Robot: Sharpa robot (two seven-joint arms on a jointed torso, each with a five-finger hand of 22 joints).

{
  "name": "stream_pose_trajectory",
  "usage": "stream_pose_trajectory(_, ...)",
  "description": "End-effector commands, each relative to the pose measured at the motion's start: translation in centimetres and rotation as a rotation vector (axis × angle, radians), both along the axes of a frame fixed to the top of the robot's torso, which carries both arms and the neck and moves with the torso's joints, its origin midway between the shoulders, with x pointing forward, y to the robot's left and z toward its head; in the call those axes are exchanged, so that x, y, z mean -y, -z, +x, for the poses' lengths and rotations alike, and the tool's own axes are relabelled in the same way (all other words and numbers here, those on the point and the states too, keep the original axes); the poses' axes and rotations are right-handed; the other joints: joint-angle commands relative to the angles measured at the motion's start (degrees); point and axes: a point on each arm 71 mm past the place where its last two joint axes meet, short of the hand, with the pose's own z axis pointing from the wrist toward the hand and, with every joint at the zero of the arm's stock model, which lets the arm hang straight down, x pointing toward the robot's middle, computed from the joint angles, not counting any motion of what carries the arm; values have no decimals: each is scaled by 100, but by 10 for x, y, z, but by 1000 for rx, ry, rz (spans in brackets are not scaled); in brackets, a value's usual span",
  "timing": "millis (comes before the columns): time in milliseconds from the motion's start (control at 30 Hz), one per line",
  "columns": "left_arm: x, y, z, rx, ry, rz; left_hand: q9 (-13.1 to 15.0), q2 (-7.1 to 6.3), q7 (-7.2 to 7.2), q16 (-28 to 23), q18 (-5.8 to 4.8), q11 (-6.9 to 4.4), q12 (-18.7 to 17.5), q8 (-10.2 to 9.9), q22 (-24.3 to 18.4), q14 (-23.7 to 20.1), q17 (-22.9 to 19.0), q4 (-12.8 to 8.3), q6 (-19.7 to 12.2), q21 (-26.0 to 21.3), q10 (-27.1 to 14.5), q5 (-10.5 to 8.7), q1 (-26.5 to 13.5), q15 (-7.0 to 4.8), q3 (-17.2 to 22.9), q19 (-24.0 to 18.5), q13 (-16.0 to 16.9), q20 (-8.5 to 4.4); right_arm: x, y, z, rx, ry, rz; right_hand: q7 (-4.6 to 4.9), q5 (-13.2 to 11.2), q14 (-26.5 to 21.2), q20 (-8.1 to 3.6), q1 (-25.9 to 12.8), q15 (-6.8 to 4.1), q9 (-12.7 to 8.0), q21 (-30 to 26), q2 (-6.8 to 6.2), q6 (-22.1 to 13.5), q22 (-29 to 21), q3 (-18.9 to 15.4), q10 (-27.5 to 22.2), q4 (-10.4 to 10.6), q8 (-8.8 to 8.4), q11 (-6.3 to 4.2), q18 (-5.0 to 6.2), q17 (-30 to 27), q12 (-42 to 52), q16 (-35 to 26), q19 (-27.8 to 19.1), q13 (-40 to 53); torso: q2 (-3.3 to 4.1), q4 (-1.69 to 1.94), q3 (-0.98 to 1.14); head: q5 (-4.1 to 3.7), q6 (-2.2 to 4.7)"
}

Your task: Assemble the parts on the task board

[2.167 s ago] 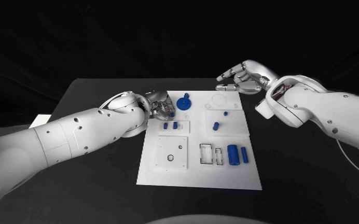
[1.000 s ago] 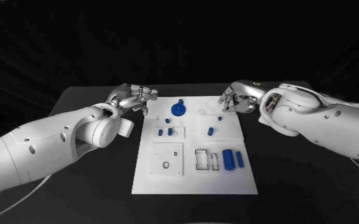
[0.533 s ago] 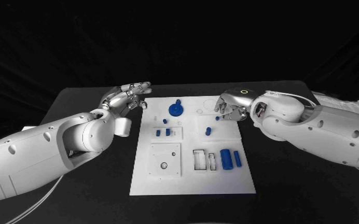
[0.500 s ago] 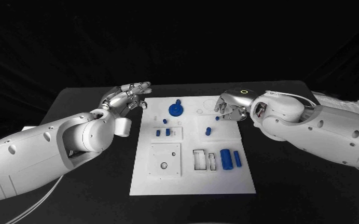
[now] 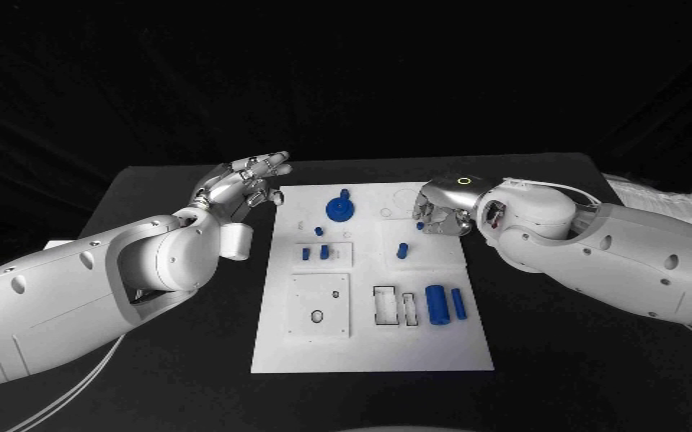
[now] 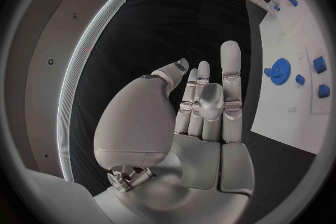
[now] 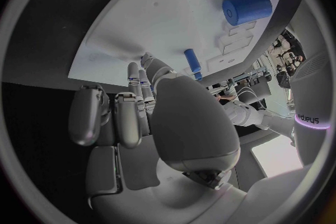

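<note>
- Left hand [image 5: 242, 184] hovers just off the far left corner of the task board [image 5: 372, 347], one finger bent and the others nearly straight, holding nothing; the left wrist view shows its palm bare.
- Blue gear [image 5: 340, 210] stands on the board's far part, nearer this hand than any other part; two small blue pegs [image 5: 316, 252] sit in a raised block nearer the robot.
- Mid-board, a short blue pin [image 5: 404, 250] lies alone; a thick blue cylinder [image 5: 436, 307] and a slimmer one [image 5: 457, 302] lie side by side, long axes running away from the robot.
- Right hand [image 5: 438, 208] hangs over the board's far right part, fingers curled down; whether it pinches a part I cannot tell. The pin lies just robot-side of it, so this hand is likely the nearer.
- No readable writing on the board.
</note>
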Motion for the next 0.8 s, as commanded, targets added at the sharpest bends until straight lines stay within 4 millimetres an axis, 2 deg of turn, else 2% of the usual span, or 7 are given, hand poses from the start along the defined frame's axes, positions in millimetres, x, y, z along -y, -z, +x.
stream_pose_trajectory(33, 2, -2, -1, 10, 11, -26, -5, 51, 11, -36, 59, -11, 36, 27, -8, -33, -12, -4, -29, -31, -51, 26, 19, -3, -33, -54, 9, -6, -2, 5, -1, -15, -6, -37, -4, -38, 356, 21, -9, 13, 1, -32, -32, 35, -4, 85, 62, -9, -20, -10, 58, 309, -35, -19, 0, -46, 0, 0, 8, 24, -18)
stream_pose_trajectory(467, 2, -1, -1, 3, 10, -21, -5, 68, 12, -49, 60, -11, 70, 31, -19, -50, -46, -41, -36, -48, -78, 31, 65, -3, -43, -57, 19, -5, -6, 13, -1, -35, -14, -41, -10, -146, 364, 13, -97, 3, 16, -23, -29, 125, 19, 482, 173, -34, -6, -22, 54, 331, -12, 1, 17, -220, 0, -8, 9, 60, -54)
stream_pose_trajectory(633, 1, -1, -1, 0, 10, -19, -6, 74, 13, -58, 60, -10, 79, 32, -22, -59, -69, -50, -38, -53, -85, 32, 75, -3, -45, -57, 22, -5, -7, 14, -1, -44, -14, -46, -28, -302, 384, -5, -105, -9, 54, 30, 53, 295, 102, 711, 380, -81, 51, -57, 40, 408, 58, 67, 54, -230, -2, -9, 8, 69, -68)
stream_pose_trajectory(800, 1, -1, -1, -1, 10, -15, -6, 75, 15, -60, 60, -8, 84, 31, -24, -62, -75, -56, -42, -56, -92, 32, 81, -3, -47, -58, 23, -5, -9, 14, -1, -44, -14, -59, -41, -339, 398, -29, -50, -34, 94, 84, 140, 421, 187, 938, 506, -201, 90, -82, 25, 473, 71, 123, 89, -233, -4, -6, 7, 68, -79)
